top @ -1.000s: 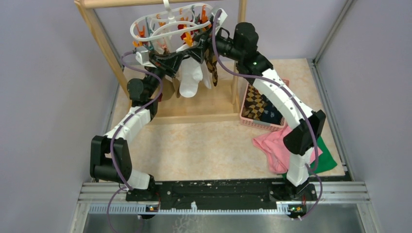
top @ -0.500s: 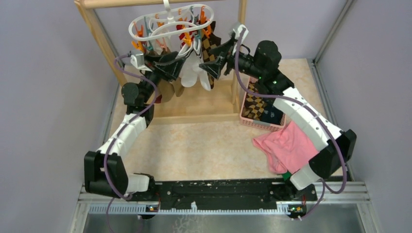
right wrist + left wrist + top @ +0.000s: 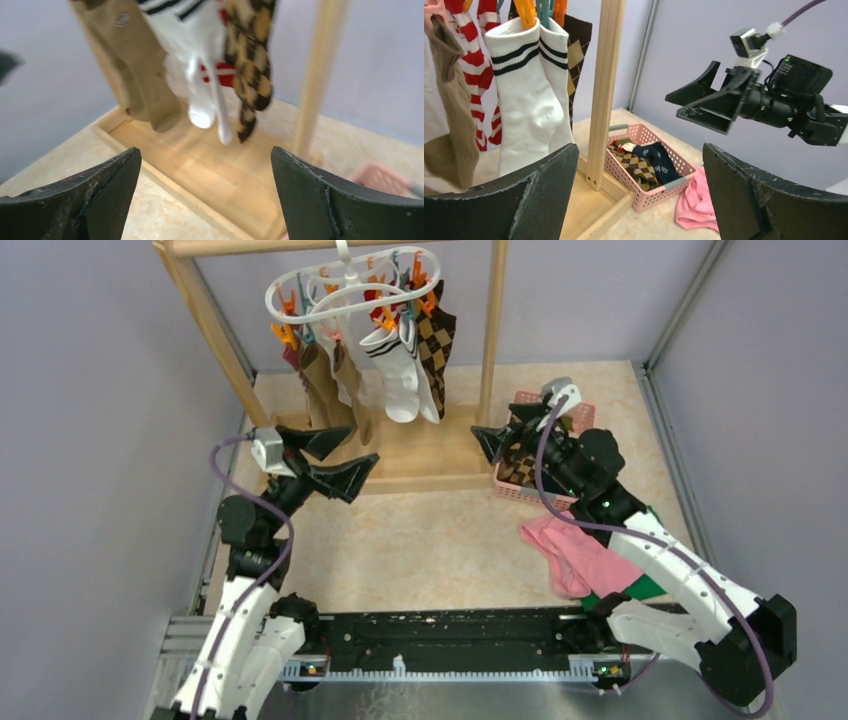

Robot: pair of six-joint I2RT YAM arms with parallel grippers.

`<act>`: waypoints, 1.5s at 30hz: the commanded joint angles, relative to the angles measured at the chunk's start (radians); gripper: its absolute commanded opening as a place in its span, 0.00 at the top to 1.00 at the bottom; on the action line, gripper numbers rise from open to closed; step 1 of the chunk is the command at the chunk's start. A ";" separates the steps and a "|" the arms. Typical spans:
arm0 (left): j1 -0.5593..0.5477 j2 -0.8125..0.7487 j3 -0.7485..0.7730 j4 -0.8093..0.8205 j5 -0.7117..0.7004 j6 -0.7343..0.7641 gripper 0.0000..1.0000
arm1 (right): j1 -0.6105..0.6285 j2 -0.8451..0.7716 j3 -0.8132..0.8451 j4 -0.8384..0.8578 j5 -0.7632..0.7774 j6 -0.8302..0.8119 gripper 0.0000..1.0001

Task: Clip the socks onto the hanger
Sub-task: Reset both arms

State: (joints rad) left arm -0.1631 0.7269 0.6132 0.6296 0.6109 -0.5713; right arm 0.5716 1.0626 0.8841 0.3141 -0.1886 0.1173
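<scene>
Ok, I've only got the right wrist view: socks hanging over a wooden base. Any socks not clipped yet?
Observer: Yes, a pink plastic mesh basket beside the wooden rack holds a brown-tan argyle sock and a dark navy sock.
Operator: Left gripper holding anything?
Observer: No, the left gripper is open and empty.
Operator: What are they clipped to?
Observer: A white plastic oval ring hanger with orange and teal clips.

Soft, even light is falling from overhead onto the desk (image 3: 420, 530), casting only faint, diffuse shadows around the wooden rack (image 3: 493, 330). In the right wrist view, the socks (image 3: 195, 60) hanging within the rack are smearing with motion blur, as is its post. The left wrist view is rendering them crisply, while the left claw (image 3: 640, 150) below the rack is showing dark and slightly soft.
</scene>
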 commanded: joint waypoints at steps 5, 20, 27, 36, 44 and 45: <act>0.005 -0.367 0.072 -0.740 -0.119 0.324 0.01 | -0.012 -0.231 -0.147 -0.164 0.552 0.226 0.01; 0.005 -0.203 0.214 -0.683 -0.382 0.289 0.02 | -0.013 -0.237 0.125 -0.513 1.098 0.295 0.02; 0.009 -0.075 0.341 -0.691 -0.497 0.358 0.01 | -0.012 -0.178 0.246 -0.512 1.127 0.254 0.02; 0.008 -0.146 0.472 -0.829 -0.505 0.465 0.01 | -0.013 -0.192 0.233 -0.374 1.091 0.153 0.02; 0.007 -0.179 0.518 -0.848 -0.579 0.560 0.01 | -0.013 -0.200 0.255 -0.295 1.081 0.052 0.02; 0.007 -0.168 0.527 -0.856 -0.598 0.583 0.01 | -0.012 -0.198 0.264 -0.281 1.093 0.032 0.02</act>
State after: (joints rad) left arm -0.1577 0.5312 1.1076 -0.2043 0.0799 -0.0738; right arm 0.5663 0.8722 1.0859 -0.0589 0.8860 0.2443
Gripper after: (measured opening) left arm 0.987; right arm 0.985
